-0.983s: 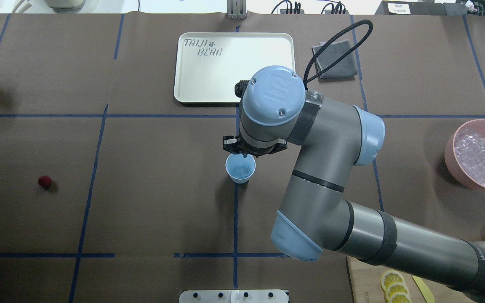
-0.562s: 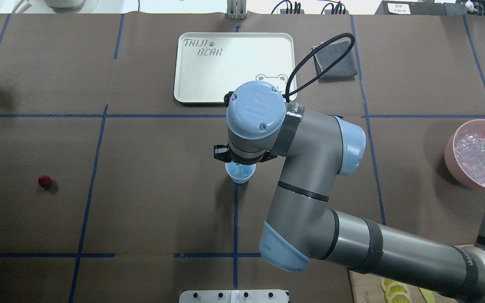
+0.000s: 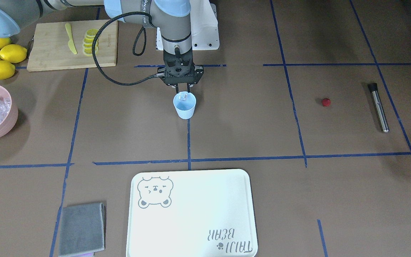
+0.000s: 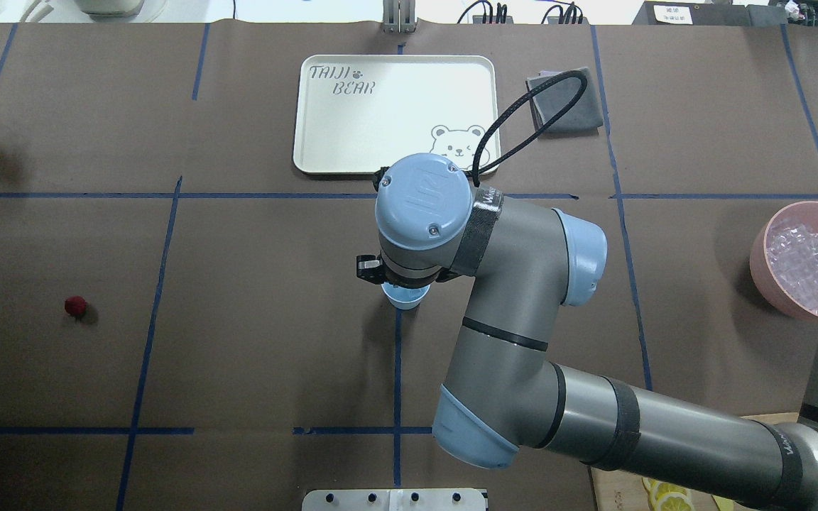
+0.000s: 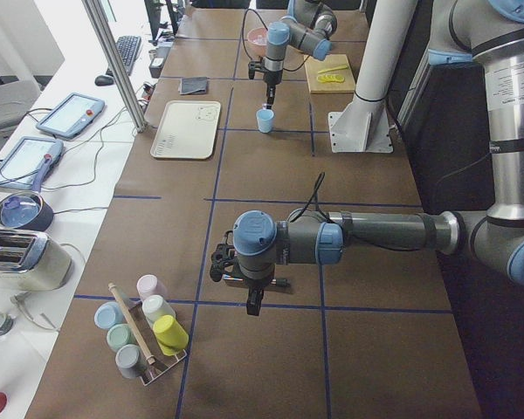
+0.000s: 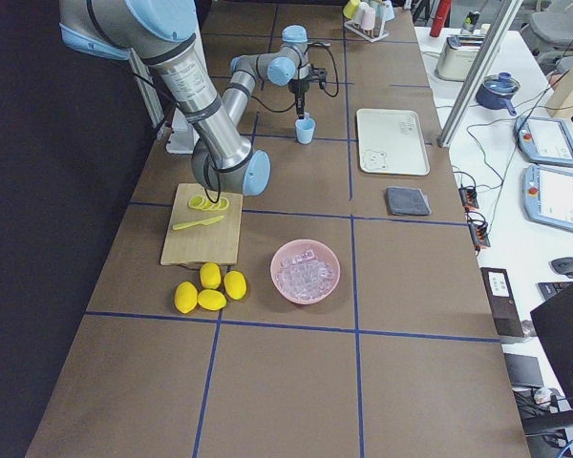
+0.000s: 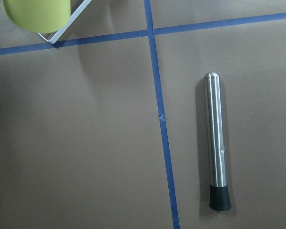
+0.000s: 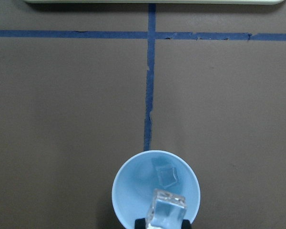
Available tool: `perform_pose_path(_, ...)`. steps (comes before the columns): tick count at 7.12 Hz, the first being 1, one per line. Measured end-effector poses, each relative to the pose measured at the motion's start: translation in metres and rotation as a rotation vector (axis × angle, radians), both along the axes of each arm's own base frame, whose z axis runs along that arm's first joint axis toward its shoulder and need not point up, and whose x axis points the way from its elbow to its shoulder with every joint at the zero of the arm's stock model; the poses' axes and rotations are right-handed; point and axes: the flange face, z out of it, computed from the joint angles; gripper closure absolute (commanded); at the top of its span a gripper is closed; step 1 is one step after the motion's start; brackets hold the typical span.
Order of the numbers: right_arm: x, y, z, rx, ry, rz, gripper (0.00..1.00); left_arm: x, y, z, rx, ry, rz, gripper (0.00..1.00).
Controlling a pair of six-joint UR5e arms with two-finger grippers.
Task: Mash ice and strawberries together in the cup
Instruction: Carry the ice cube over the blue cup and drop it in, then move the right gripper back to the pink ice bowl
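While your right hand (image 3: pixel 183 93) hangs straight down over the cup (image 3: pixel 184 107), its 2 fingers are opening to let go of 1 ice cube (image 8: pixel 168 209), and that cube is the thing your next move turns on. It sits directly above the cup's mouth, though toward the rim on the robot's side and not over the centre (the wrist view shows it over the near edge of the blue circle). A second cube (image 8: pixel 166 175) already lies on the bottom of the cup. I judge that letting go from here will drop the cube inside, but a small nudge toward the middle would have given you more margin against a bounce off the rim.

The strawberry (image 3: pixel 326 102) is not in the cup yet. It lies alone on the brown desk (image 3: pixel 244 117), well apart from the cup on the robot's left, so your left arm is the nearer one for it. The muddler (image 7: pixel 216 143) lies flat beyond the berry, its long axis running roughly toward and away from the robot. Your left hand (image 5: pixel 254 303) hovers over that end of the desk; I cannot tell whether it is open or closed.

Around the cup the paper-covered desk is flat, with only blue tape lines near it. The tray (image 3: pixel 191 214) and the pink bowl (image 4: pixel 764 248) of ice stand well apart.
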Motion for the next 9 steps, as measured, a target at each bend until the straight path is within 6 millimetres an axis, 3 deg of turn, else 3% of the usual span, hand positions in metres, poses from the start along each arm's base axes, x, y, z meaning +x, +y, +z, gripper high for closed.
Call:
perform_pose_path(3, 0.001, -0.002, 0.001, 0.006, 0.002, -0.007, 0.0, 0.0, 0.0, 0.0, -0.001, 0.0, 0.0, 0.0)
perform_pose_path(5, 0.03, -0.035, 0.012, 0.014, 0.007, -0.017, 0.0, 0.0, 0.0, 0.0, -0.002, 0.0, 0.0, 0.0)
perform_pose_path(7, 0.091, -0.086, 0.048, 0.021, 0.01, -0.068, 0.0, 0.0, -0.001, 0.0, 0.001, 0.0, 0.001, 0.0)
perform_pose_path(9, 0.179, -0.127, 0.103, 0.052, 0.015, -0.124, 0.0, 0.001, -0.002, -0.002, 0.005, 0.0, 0.002, 0.0)
